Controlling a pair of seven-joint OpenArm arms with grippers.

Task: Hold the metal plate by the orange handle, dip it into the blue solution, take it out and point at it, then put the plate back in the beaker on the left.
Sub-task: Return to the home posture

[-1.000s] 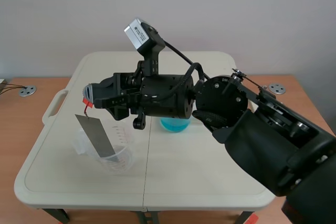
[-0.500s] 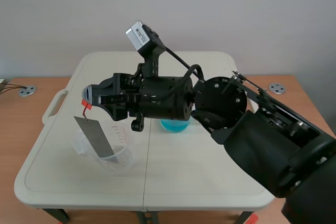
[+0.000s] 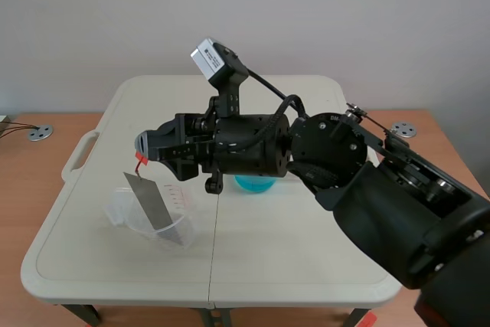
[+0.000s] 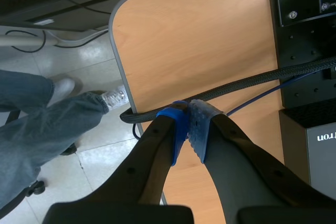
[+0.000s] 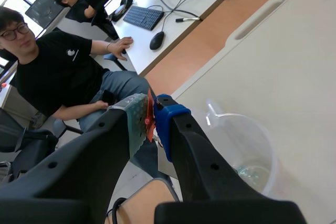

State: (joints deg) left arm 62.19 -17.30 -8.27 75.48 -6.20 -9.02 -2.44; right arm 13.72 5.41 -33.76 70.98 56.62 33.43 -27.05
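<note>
My right gripper (image 3: 142, 146) reaches over from the right to the table's left side and is shut on the orange handle (image 3: 141, 159). The grey metal plate (image 3: 157, 203) hangs slanted from that handle, its lower end inside the clear beaker (image 3: 125, 208). The beaker of blue solution (image 3: 255, 183) stands behind the arm, mostly hidden. In the right wrist view the orange handle (image 5: 150, 116) is pinched between the pads of my right gripper (image 5: 149, 109), with the clear beaker (image 5: 252, 145) beneath; the plate itself is partly hidden. My left gripper (image 4: 188, 119) is shut on nothing, away from the table.
The white folding table (image 3: 306, 250) sits on a wooden desk (image 3: 31, 189). A black cable (image 4: 252, 80) crosses the wood under the left gripper, near a black box (image 4: 310, 140). People (image 5: 58, 72) sit at desks beyond the table's edge.
The right gripper has shifted a little to the right and down, and the plate has sunk deeper into the clear beaker.
</note>
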